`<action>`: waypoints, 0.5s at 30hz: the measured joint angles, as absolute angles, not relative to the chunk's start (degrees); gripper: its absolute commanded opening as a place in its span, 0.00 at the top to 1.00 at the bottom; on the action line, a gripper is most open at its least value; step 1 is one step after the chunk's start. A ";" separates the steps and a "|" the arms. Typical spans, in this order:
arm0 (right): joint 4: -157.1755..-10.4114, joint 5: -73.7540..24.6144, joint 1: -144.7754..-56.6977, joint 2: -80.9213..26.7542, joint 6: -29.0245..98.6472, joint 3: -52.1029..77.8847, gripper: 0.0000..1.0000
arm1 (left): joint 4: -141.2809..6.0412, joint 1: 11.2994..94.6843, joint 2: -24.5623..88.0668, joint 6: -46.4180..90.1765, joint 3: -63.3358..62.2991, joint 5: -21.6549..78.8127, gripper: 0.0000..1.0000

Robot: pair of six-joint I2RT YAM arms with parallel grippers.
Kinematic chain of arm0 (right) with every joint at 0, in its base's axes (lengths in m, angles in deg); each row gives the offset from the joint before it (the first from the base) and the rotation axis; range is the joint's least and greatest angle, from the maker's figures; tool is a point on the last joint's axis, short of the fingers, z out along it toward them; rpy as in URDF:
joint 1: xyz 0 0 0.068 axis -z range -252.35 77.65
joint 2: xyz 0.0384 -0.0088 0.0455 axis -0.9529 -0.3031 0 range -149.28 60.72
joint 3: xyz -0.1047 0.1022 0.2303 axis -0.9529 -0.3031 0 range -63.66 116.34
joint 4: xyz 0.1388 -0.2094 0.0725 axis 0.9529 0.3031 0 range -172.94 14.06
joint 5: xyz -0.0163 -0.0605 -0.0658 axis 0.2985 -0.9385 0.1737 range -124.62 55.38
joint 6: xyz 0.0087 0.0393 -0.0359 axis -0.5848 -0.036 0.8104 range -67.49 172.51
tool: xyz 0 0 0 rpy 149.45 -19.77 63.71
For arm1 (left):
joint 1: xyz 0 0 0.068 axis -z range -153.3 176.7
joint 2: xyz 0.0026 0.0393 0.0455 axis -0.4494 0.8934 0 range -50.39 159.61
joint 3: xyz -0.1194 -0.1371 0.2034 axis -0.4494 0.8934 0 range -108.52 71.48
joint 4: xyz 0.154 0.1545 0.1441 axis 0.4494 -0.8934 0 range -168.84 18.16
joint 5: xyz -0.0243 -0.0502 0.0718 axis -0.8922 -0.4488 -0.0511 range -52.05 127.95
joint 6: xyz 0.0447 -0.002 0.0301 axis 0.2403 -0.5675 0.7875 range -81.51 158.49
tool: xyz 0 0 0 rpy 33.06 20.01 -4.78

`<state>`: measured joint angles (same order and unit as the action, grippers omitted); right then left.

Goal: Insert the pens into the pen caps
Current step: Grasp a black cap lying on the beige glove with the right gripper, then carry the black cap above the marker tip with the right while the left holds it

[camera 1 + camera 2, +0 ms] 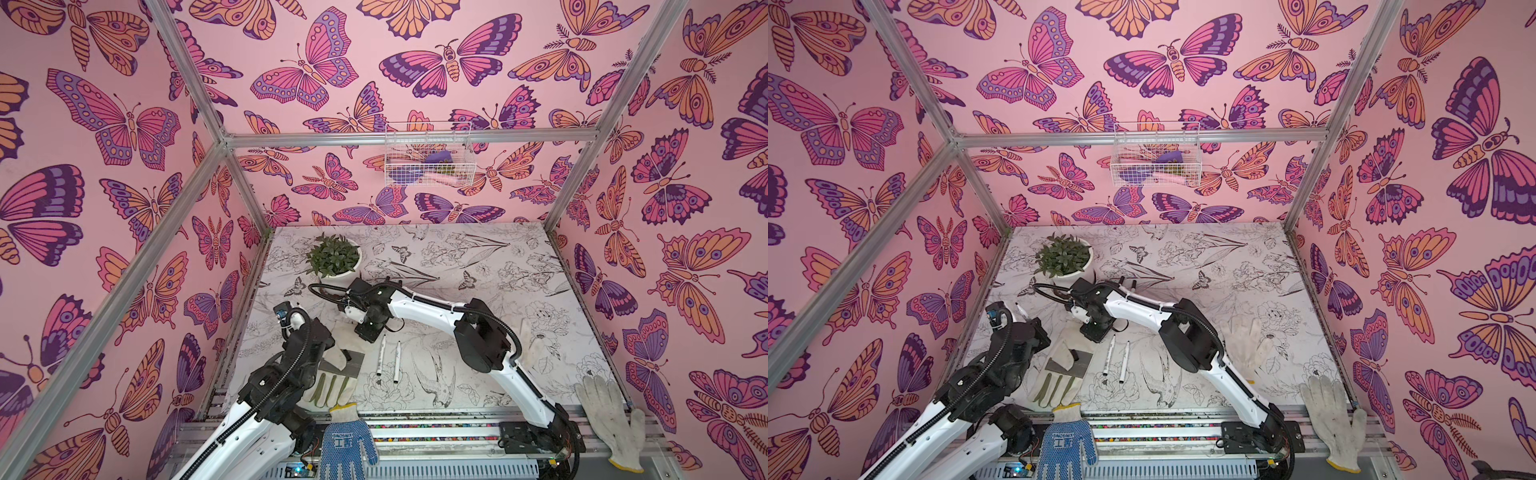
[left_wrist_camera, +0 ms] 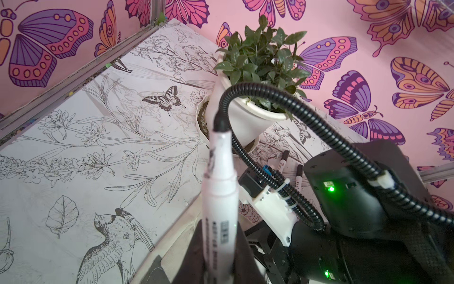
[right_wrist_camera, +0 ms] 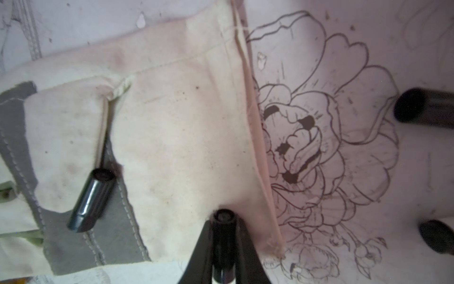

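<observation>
The left arm is folded at the elbow, wrist tipped upward. The left gripper is clamped on the lower barrel of a white pen, whose dark tip points away from it. The pen's grey label print is too blurred to read. The right arm stretches across the middle. The right gripper points down and pinches a black pen cap over a cream work glove. A loose cap lies on the glove, just beside those jaws.
</observation>
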<state>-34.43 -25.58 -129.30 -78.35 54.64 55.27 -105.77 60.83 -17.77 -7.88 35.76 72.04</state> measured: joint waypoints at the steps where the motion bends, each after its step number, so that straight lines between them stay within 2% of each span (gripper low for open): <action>1: -34.43 -25.61 -129.30 -78.28 54.55 55.34 0.91 | -105.44 60.83 -17.53 -6.68 35.76 71.07 1.00; 5: -35.20 -23.92 -128.49 -75.92 53.55 54.11 0.92 | -101.16 60.77 -16.63 -0.63 35.80 63.29 1.00; 7: -37.56 -21.45 -126.61 -70.76 51.60 49.92 0.94 | -97.75 60.77 -15.82 2.54 35.80 57.61 1.00; 11: -46.93 -14.90 -118.77 -54.94 45.22 37.48 0.95 | -91.19 60.77 -12.28 7.28 35.87 46.03 1.00; 15: -64.97 -8.40 -105.32 -37.76 33.05 21.96 0.98 | -83.15 60.79 -5.77 10.69 35.87 33.90 1.00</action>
<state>-64.97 -8.40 -105.32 -37.76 33.05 21.96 -83.15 60.79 -5.77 10.69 35.87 33.90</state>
